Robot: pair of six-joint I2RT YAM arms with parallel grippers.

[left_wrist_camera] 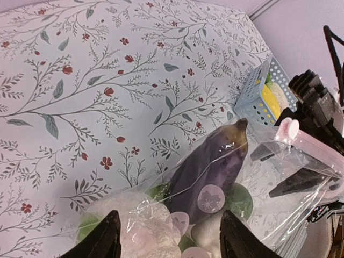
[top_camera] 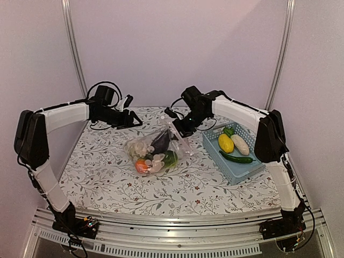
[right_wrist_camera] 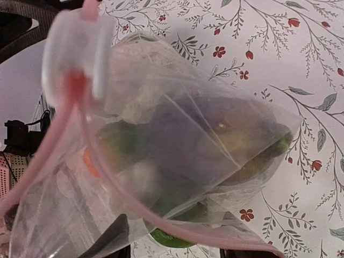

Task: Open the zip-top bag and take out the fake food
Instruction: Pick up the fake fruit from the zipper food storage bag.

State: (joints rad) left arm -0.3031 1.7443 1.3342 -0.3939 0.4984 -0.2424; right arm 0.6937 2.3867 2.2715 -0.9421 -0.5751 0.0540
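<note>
Table (top_camera: 102,177) under floral cloth carries the zip-top bag (top_camera: 156,151) at its middle, with a blue basket (top_camera: 244,171) near on the right. Right gripper (top_camera: 175,125) sits at the bag's raised mouth; whether it pinches the film cannot be told. Left gripper (left_wrist_camera: 171,217) hangs behind and left of the bag, fingers spread, holding nothing. Fake food (left_wrist_camera: 209,172) lies inside the bag.

No text, label, brand, number or sign can be read in any view. The clear crinkly plastic zip-top bag (left_wrist_camera: 279,177) bears only round pale flower prints (left_wrist_camera: 210,198), and the tabletop (left_wrist_camera: 107,80) has a white cloth patterned with grey twigs and red blossoms.
</note>
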